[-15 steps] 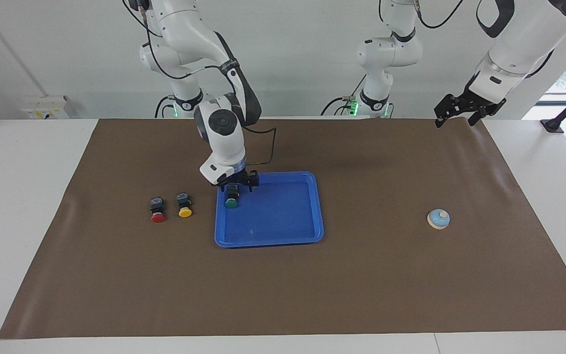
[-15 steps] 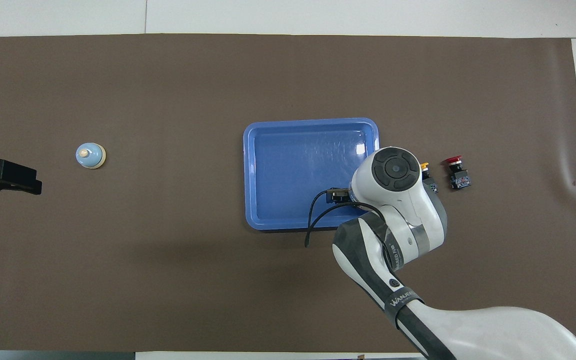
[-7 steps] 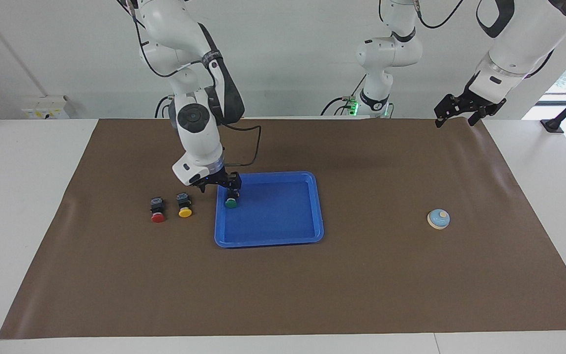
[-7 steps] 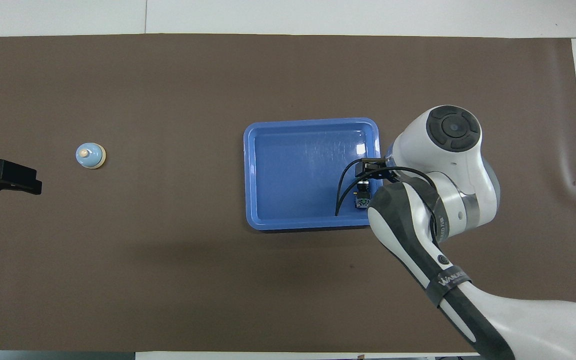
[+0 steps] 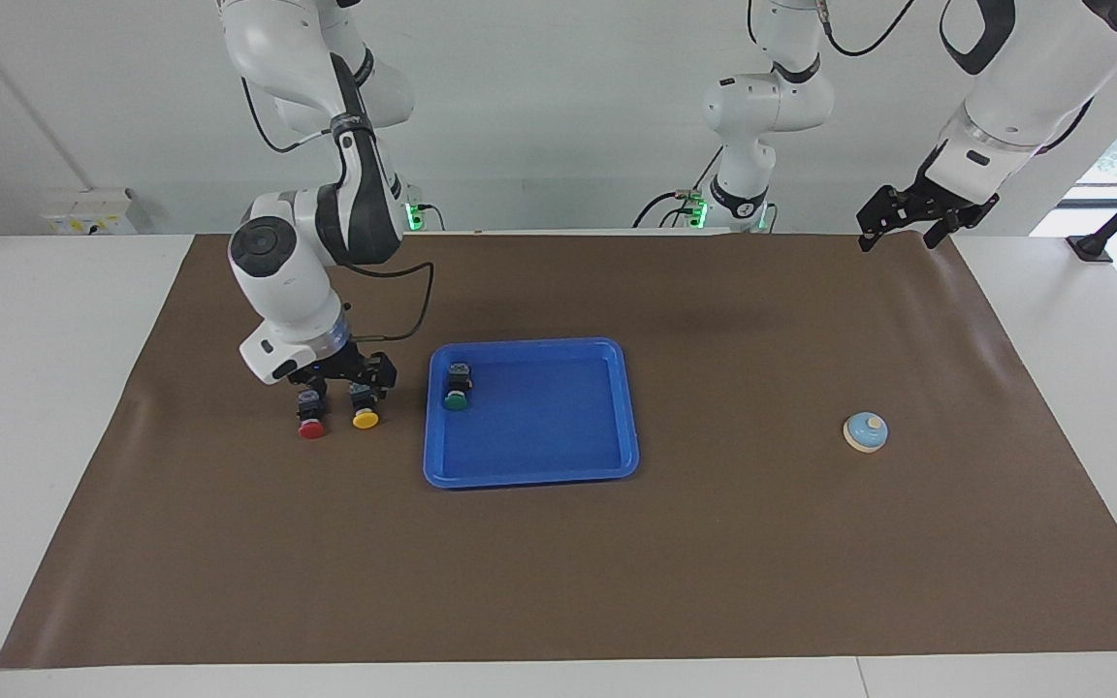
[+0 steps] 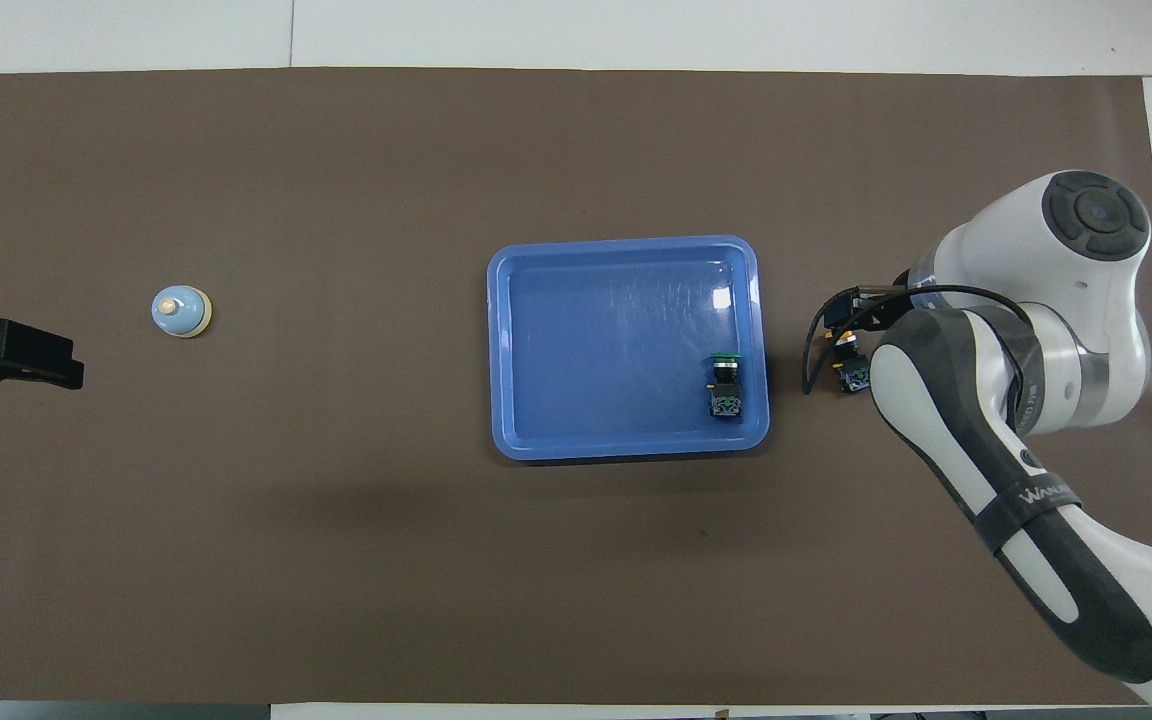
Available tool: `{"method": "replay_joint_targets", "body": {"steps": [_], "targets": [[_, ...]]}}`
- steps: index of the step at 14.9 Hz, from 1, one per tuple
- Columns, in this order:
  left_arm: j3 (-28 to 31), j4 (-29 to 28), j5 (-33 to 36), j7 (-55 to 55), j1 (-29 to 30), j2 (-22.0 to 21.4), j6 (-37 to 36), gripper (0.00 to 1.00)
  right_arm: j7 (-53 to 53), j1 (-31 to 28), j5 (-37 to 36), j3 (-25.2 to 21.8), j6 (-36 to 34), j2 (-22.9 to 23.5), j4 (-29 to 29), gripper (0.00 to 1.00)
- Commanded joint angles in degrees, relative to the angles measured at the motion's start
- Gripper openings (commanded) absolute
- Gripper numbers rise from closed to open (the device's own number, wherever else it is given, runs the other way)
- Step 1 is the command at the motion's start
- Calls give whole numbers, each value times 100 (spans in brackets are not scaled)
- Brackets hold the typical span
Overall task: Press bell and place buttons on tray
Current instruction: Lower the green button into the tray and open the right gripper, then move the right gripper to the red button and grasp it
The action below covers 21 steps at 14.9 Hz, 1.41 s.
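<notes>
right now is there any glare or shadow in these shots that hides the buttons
Overhead view: a white glare patch sits on the tray floor, clear of the green button; the right arm covers the red button. Facing view: bright window at the edge, all three buttons readable.

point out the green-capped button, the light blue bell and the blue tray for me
green-capped push-button switch with black body point(image 5: 458, 398), facing view, on its green cap
small light blue dome bell with cream knob point(image 5: 866, 431), facing view, on the dome
shallow bright blue plastic tray point(image 6: 626, 452), overhead view, on the rim nearest the robots

Robotics lab: two white arms point(image 5: 306, 242) bolted at a brown-matted table point(image 5: 714, 543), bare white walls, trailing cables.
</notes>
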Motion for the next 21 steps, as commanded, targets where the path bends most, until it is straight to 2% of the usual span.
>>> {"method": "replay_joint_targets", "body": {"steps": [1, 5, 8, 11, 14, 19, 21], "targets": [[-12, 17, 92, 27, 20, -3, -47, 100, -224, -174, 15, 48, 232, -138, -297, 100], [-12, 17, 92, 27, 20, -3, -47, 100, -1241, -578, 6, 48, 715, -139, -622, 100], [-12, 17, 92, 27, 20, -3, -47, 100, -1911, -649, 6, 48, 805, -112, -693, 100], [-12, 17, 92, 27, 20, -3, -47, 100, -1948, -675, 6, 48, 883, -130, -798, 100], [-12, 17, 92, 27, 19, -3, -47, 100, -2026, -780, 6, 48, 1270, -121, -1035, 100], [-12, 17, 92, 27, 19, -3, -47, 100, -2273, -869, 15, 48, 1341, -86, -1184, 100], [-12, 17, 92, 27, 20, -3, -47, 100, -2264, -869, 6, 48, 1603, -86, -1325, 100]]}}
